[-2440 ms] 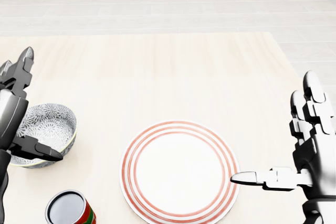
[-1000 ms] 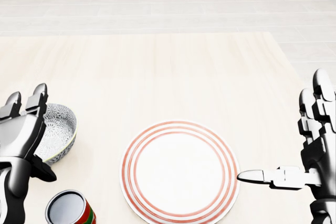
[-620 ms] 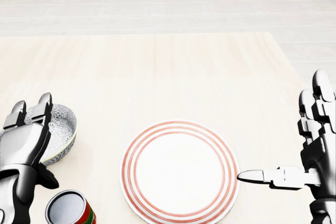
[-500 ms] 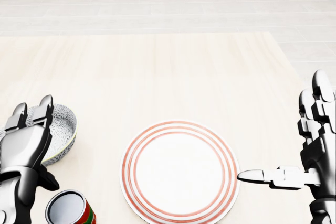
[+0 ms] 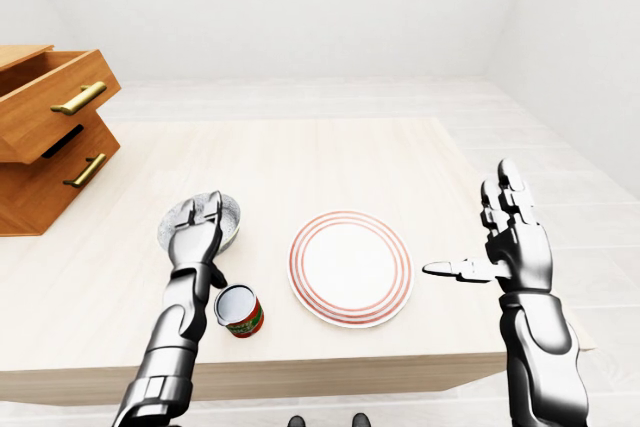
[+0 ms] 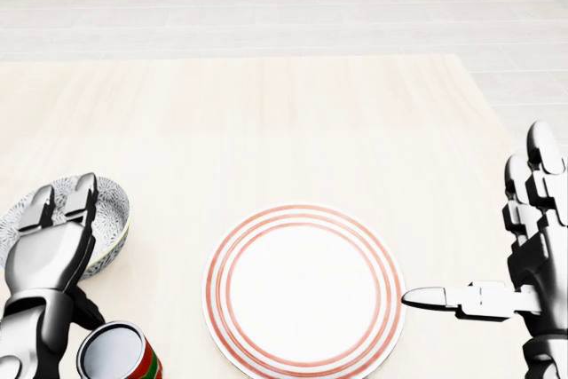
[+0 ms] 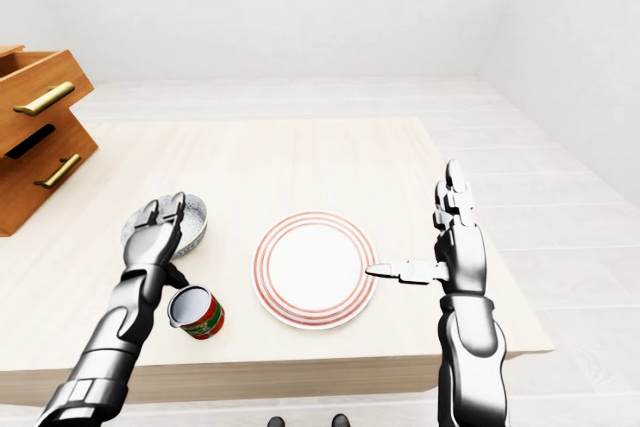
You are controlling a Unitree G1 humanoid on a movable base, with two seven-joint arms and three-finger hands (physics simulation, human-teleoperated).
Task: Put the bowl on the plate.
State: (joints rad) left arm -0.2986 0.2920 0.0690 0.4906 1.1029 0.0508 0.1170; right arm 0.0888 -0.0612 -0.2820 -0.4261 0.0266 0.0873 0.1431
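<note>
Left hand (image 6: 49,250) overlaps bowl (image 6: 108,210) rim; plate (image 6: 304,286) apart

left hand (image 6: 46,253), right hand (image 6: 535,241): glossy silver-grey shells, black joints. three segmented fingers (image 6: 543,155) each. forearms (image 5: 540,347) behind hands same silver plates.

No word, number or brand can be read anywhere in these views. The small open-topped metal can with a red and green wrapper (image 6: 122,357), at about seven o'clock in the head view, bears a printed band, but whatever is printed there is too small and blurred to make out. The white round plate with red rings (image 6: 306,286), at six o'clock, shows only those rings.
</note>
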